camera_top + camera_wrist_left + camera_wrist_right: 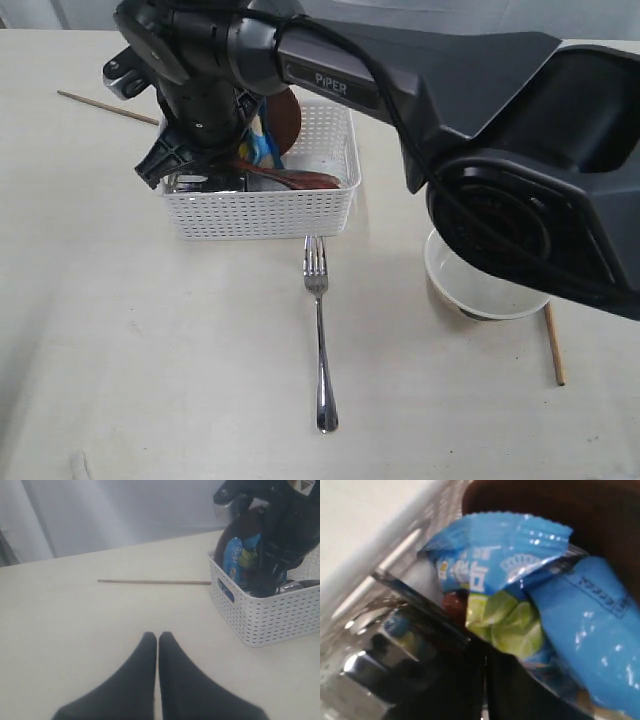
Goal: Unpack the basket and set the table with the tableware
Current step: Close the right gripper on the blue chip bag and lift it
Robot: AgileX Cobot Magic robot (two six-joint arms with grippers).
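- R end effector: down inside basket, fingers pressed together, no gap. Dark tips sit right against blue snack bag & just beside a shiny steel piece. Can't tell if anything thin is pinched between them.
- L end effector: shut tight, nothing in it, over bare surface. Basket is off to one side of it, apart. One chopstick lies ahead of it, far tip at the basket wall.
- Done, by the look: fork, white bowl & 2nd chopstick are out on the surface, all outside the basket & well apart from R end effector. Bowl partly hidden under R arm.
- Left in basket, close round R end effector: brown plate standing on edge, wooden spoon, the steel piece.
- Knife / cup: can't pick out for sure.
- Judgement: approx half unpacked. The 2 chopsticks lie far apart, so pairing & arranging prob. also remains.
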